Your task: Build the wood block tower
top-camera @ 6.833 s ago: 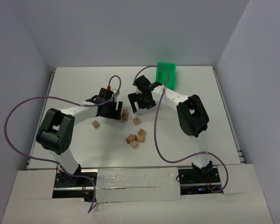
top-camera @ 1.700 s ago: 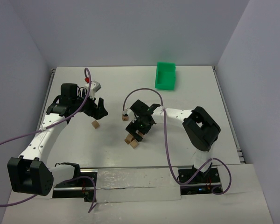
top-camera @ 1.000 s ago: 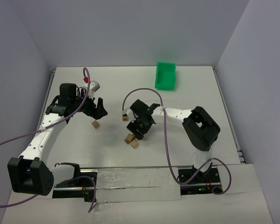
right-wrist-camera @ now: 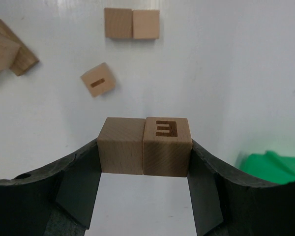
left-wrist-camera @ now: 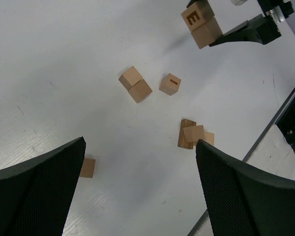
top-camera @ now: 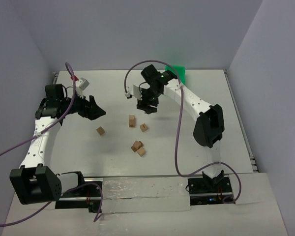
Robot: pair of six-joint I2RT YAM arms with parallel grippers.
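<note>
My right gripper (top-camera: 147,103) hangs above the far middle of the table. In the right wrist view it (right-wrist-camera: 144,147) is shut on two tan wood blocks (right-wrist-camera: 144,146) held side by side; one bears a burnt E mark. They also show in the left wrist view (left-wrist-camera: 201,23). On the table lie a touching pair of blocks (top-camera: 132,121), a single block (top-camera: 144,127), a small pile (top-camera: 138,148) and a lone block (top-camera: 101,131). My left gripper (top-camera: 95,109) is open and empty, raised at the left (left-wrist-camera: 140,147). No tall tower shows.
The green bin (top-camera: 180,74) stands at the far edge, partly hidden behind my right arm; its corner shows in the right wrist view (right-wrist-camera: 270,165). Purple cables loop off both arms. The table's side rails run along left and right.
My right gripper has risen from the pile and moved toward the far side with two blocks in it. The pile is smaller. My left arm has drawn back to the left.
</note>
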